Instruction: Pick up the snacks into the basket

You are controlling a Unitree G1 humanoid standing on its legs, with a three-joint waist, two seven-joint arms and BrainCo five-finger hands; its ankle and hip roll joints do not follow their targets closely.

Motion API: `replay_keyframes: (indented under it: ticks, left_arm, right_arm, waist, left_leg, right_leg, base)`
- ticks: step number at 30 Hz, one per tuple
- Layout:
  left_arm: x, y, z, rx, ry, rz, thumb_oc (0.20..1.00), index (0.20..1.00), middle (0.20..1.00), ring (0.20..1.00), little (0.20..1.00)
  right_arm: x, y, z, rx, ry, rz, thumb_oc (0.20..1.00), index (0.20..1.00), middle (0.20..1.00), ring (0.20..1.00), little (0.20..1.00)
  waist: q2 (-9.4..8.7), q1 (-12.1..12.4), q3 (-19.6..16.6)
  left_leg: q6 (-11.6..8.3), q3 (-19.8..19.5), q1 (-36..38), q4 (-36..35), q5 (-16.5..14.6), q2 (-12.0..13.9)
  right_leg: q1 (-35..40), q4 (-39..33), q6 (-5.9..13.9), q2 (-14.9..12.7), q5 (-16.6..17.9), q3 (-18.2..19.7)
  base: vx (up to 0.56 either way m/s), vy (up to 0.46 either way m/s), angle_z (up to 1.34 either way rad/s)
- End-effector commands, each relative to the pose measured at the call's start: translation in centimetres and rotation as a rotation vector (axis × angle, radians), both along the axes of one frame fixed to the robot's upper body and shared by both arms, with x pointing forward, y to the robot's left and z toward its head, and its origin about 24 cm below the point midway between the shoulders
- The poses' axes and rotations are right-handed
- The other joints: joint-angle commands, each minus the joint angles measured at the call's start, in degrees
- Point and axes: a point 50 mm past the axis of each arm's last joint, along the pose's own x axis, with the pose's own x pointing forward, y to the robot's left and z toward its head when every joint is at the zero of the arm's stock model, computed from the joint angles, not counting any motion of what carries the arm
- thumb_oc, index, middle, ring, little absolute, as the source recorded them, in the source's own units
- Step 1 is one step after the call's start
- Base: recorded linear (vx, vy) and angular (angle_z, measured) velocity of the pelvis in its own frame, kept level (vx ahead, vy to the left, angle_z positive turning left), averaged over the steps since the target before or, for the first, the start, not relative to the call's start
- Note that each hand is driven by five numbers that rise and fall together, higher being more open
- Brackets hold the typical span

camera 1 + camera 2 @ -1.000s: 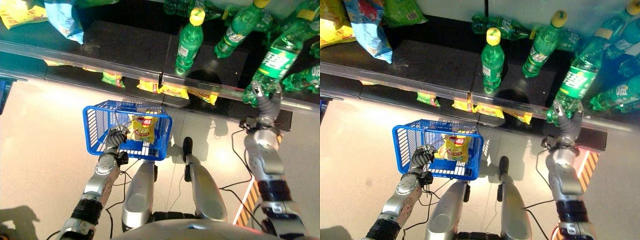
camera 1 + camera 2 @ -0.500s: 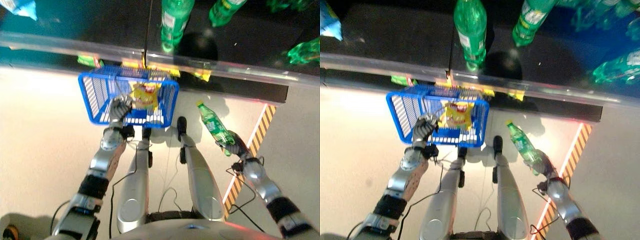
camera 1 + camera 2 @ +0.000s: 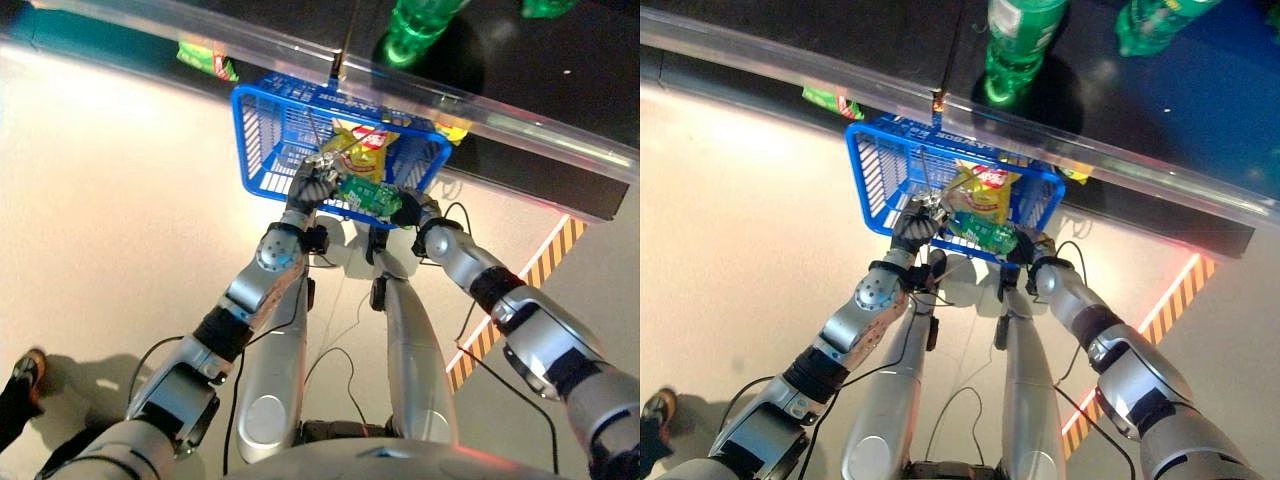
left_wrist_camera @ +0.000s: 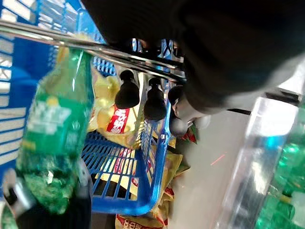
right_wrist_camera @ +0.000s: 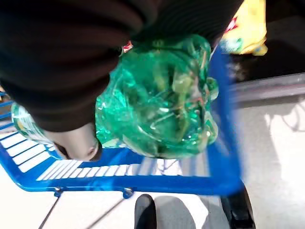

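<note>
Two robot hands at blue basket (image 3: 262,140). Left robot hand (image 3: 308,184) curled around basket's wire handle (image 4: 71,45) at near rim. Right robot hand (image 3: 412,209) clamped on green bottle (image 3: 368,196), bottle held above basket. Yellow snack bag (image 3: 362,149) inside basket. More yellow snack bags (image 4: 159,179) on lower shelf past basket. Green bottles (image 3: 1020,40) on shelf.

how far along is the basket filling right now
Done: one yellow snack bag lies inside the blue wire basket, whose metal handle the left hand grips. In hand: the right hand holds a green plastic bottle over the basket's near rim, not released. Left: more green bottles on the dark shelf and snack packets under its edge.
</note>
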Motion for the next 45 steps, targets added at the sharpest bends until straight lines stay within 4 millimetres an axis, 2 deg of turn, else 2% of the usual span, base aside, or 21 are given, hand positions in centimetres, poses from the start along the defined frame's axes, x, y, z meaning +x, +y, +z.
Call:
replay_keyframes:
  ticks: [1,9,10,13,14,17,18,23,28,32,33,34,35,36,37,38,39,40,41,42,45]
  left_arm:
    - [-2.6,-3.1,6.7,-0.192,-0.286,-0.169,0.200,0.200,0.200,0.200,0.200]
    - [-3.2,-4.9,6.4,-0.249,-0.224,-0.250,0.200,0.200,0.200,0.200,0.200]
    - [-3.7,-5.7,6.6,-0.266,-0.217,-0.293,0.200,0.200,0.200,0.200,0.200]
    - [-4.2,-6.1,7.0,-0.285,-0.221,-0.332,0.200,0.200,0.200,0.200,0.200]
    - [-4.9,-6.4,7.5,-0.302,-0.238,-0.375,0.200,0.200,0.200,0.200,0.200]
    - [-5.5,-6.5,7.7,-0.303,-0.247,-0.412,0.200,0.200,0.200,0.200,0.200]
    - [-5.9,-6.7,7.8,-0.310,-0.246,-0.440,0.200,0.200,0.200,0.200,0.200]
    - [-6.4,-6.8,8.3,-0.329,-0.253,-0.479,0.200,0.200,0.200,0.200,0.200]
    - [-6.5,-7.0,8.6,-0.339,-0.257,-0.483,0.200,0.200,0.200,0.200,0.200]
    - [-6.0,-6.6,8.3,-0.335,-0.246,-0.448,0.200,0.200,0.200,0.200,0.200]
    - [-5.5,-6.1,7.9,-0.335,-0.231,-0.410,0.200,0.200,0.200,0.200,0.200]
    - [-5.5,-6.1,7.9,-0.335,-0.231,-0.410,0.200,0.200,0.200,0.200,0.200]
    - [-4.8,-5.3,7.1,-0.324,-0.203,-0.361,0.200,0.200,0.200,0.200,0.200]
    - [-4.5,-4.9,6.6,-0.314,-0.191,-0.339,0.200,0.200,0.200,0.200,0.200]
    - [-4.5,-4.9,6.6,-0.314,-0.191,-0.339,0.200,0.200,0.200,0.200,0.200]
    - [-3.8,-3.8,5.4,-0.296,-0.155,-0.273,0.200,0.200,0.200,0.200,0.200]
    - [-3.4,-3.1,4.6,-0.278,-0.134,-0.239,0.200,0.200,0.200,0.200,0.200]
    - [-3.1,-2.4,3.6,-0.268,-0.103,-0.204,0.200,0.200,0.200,0.200,0.200]
    - [-3.1,-2.4,3.6,-0.268,-0.102,-0.204,0.200,0.200,0.200,0.200,0.200]
    - [-2.2,-0.2,0.9,-0.244,-0.020,-0.095,0.200,0.200,0.200,0.200,0.200]
    - [-1.7,4.7,-3.5,-0.149,0.101,0.092,0.200,0.200,0.200,0.200,0.200]
  right_arm:
    - [0.5,-0.4,1.5,0.050,-0.073,-0.024,0.200,0.200,0.200,0.200,0.200]
    - [3.0,0.7,6.4,0.159,-0.169,-0.111,0.200,0.200,0.200,0.200,0.200]
    - [3.7,0.8,7.9,0.192,-0.191,-0.152,0.200,0.200,0.200,0.200,0.200]
    - [4.2,0.5,9.3,0.225,-0.216,-0.193,0.200,0.200,0.200,0.200,0.200]
    - [4.5,0.5,10.8,0.275,-0.254,-0.214,0.200,0.200,0.200,0.200,0.200]
    - [4.7,-0.2,11.9,0.249,-0.285,-0.233,0.200,0.200,0.200,0.200,0.200]
    - [4.8,-0.9,12.3,0.264,-0.289,-0.267,1.000,1.000,1.000,1.000,1.000]
    - [4.9,-1.7,12.5,0.226,-0.272,-0.292,1.000,1.000,1.000,1.000,1.000]
    - [4.8,-2.0,11.5,0.207,-0.240,-0.297,1.000,1.000,1.000,1.000,1.000]
    - [4.4,-2.6,9.7,0.221,-0.193,-0.316,1.000,1.000,1.000,1.000,1.000]
    - [4.0,-3.0,8.0,0.223,-0.157,-0.331,1.000,1.000,1.000,1.000,1.000]
    - [4.0,-3.0,8.0,0.223,-0.156,-0.331,1.000,1.000,1.000,1.000,1.000]
    - [3.1,-3.4,5.3,0.211,-0.091,-0.336,1.000,1.000,1.000,1.000,1.000]
    - [2.6,-3.5,3.9,0.202,-0.059,-0.337,1.000,1.000,1.000,1.000,1.000]
    - [2.6,-3.5,3.9,0.202,-0.058,-0.338,1.000,1.000,1.000,1.000,1.000]
    - [1.2,-3.7,0.5,0.196,0.023,-0.341,1.000,1.000,1.000,1.000,1.000]
    - [0.2,-4.1,-1.3,0.204,0.070,-0.355,1.000,1.000,1.000,1.000,1.000]
    - [-0.7,-4.5,-2.9,0.203,0.110,-0.366,1.000,1.000,1.000,1.000,1.000]
    - [-0.8,-4.5,-2.9,0.203,0.110,-0.366,1.000,1.000,1.000,1.000,1.000]
    - [-3.9,-5.4,-7.3,0.203,0.227,-0.401,1.000,1.000,1.000,1.000,1.000]
    - [-9.1,-8.9,-12.0,0.168,0.361,-0.516,1.000,1.000,1.000,1.000,1.000]
  waist:
    - [4.45,-0.13,-1.77]
    - [5.84,1.95,-1.77]
    - [6.70,2.66,-1.77]
    - [7.86,3.67,-1.77]
    - [8.79,4.44,-1.77]
    - [9.69,5.17,-1.77]
    - [10.20,5.70,-1.77]
    - [10.62,6.33,-1.77]
    - [10.51,6.36,-1.77]
    - [10.10,5.89,-1.77]
    - [9.55,5.45,-1.77]
    - [9.54,5.46,-1.77]
    - [8.51,4.77,-1.77]
    - [7.98,4.41,-1.77]
    - [7.98,4.41,-1.77]
    - [6.81,3.48,-1.77]
    - [6.11,3.05,-1.77]
    - [5.59,2.74,-1.77]
    - [5.60,2.74,-1.77]
    - [4.25,2.09,-1.77]
    - [2.70,1.42,-1.77]
  left_leg:
    - [2.48,1.33,-4.77,1.44,0.63,-3.69]
    - [2.97,0.84,-6.55,1.35,0.65,-4.26]
    - [3.08,0.59,-7.10,1.37,0.66,-4.53]
    - [3.19,0.49,-7.68,1.29,0.76,-4.86]
    - [3.19,0.09,-8.02,0.81,1.01,-5.12]
    - [3.08,-0.21,-8.02,0.09,1.42,-5.34]
    - [3.04,-0.48,-7.88,-0.43,1.63,-5.51]
    - [2.94,-0.76,-7.68,-1.03,1.97,-5.89]
    - [2.90,-0.93,-6.95,-1.29,1.95,-6.01]
    - [2.90,-0.75,-6.04,-1.53,1.79,-6.03]
    - [2.91,-0.60,-5.26,-1.64,1.66,-5.85]
    - [2.91,-0.59,-5.21,-1.67,1.67,-5.85]
    - [2.88,-0.28,-3.81,-1.92,1.57,-5.69]
    - [2.88,-0.19,-2.92,-2.24,1.51,-5.58]
    - [2.88,-0.19,-2.86,-2.28,1.52,-5.58]
    - [2.74,0.20,-0.48,-3.31,1.54,-5.35]
    - [2.66,0.33,1.07,-3.98,1.57,-5.18]
    - [2.55,0.37,2.81,-4.70,1.64,-5.10]
    - [2.55,0.35,2.90,-4.76,1.65,-5.09]
    - [2.40,0.57,8.28,-6.25,1.36,-4.78]
    - [2.84,1.09,16.19,-6.62,-0.29,-4.77]
  right_leg:
    - [-0.93,-1.58,4.65,-0.64,0.66,-1.24]
    - [-2.65,-1.59,4.76,-1.12,0.77,-1.96]
    - [-3.09,-1.59,4.85,-1.36,0.72,-2.26]
    - [-3.64,-1.51,4.94,-1.56,0.80,-2.58]
    - [-3.88,-1.66,5.03,-1.69,0.71,-2.77]
    - [-4.18,-1.75,5.15,-1.95,0.74,-3.17]
    - [-3.96,-2.12,5.22,-2.14,0.76,-3.45]
    - [-3.29,-2.74,5.39,-2.45,1.01,-3.84]
    - [-2.28,-3.30,5.50,-2.79,1.06,-4.05]
    - [-1.46,-3.85,5.57,-2.83,1.18,-4.00]
    - [-0.59,-4.38,5.65,-2.83,1.33,-3.80]
    - [-0.55,-4.40,5.66,-2.83,1.33,-3.79]
    - [1.06,-5.31,5.78,-2.88,1.68,-3.68]
    - [2.10,-5.88,5.92,-2.91,1.89,-3.63]
    - [2.16,-5.92,5.92,-2.91,1.90,-3.62]
    - [4.88,-7.46,6.22,-2.97,2.46,-3.37]
    - [6.73,-8.59,6.40,-3.03,2.77,-3.43]
    - [8.78,-9.76,6.68,-3.16,3.14,-3.51]
    - [8.87,-9.82,6.68,-3.16,3.16,-3.52]
    - [14.72,-12.11,7.26,-3.42,3.65,-3.70]
    - [23.28,-14.05,7.86,-3.90,3.80,-3.06]
  base:
    - [0.00,-0.001,0.11]
    - [0.01,0.008,0.05]
    - [0.02,0.031,0.05]
    - [0.01,0.017,0.07]
    - [0.01,0.013,0.07]
    - [0.01,0.009,0.16]
    - [0.02,0.012,0.26]
    - [0.01,0.018,0.08]
    - [0.00,0.020,0.05]
    - [0.01,0.043,0.01]
    - [0.00,0.036,0.01]
    - [0.01,0.067,0.01]
    - [0.00,0.045,0.00]
    - [0.00,0.045,0.00]
    - [0.00,0.056,-0.01]
    - [0.00,0.048,-0.02]
    - [0.00,0.059,-0.01]
    - [0.00,0.000,0.00]
    - [0.02,0.040,-0.07]
    - [0.05,0.058,-0.11]
    - [0.07,0.091,-0.23]
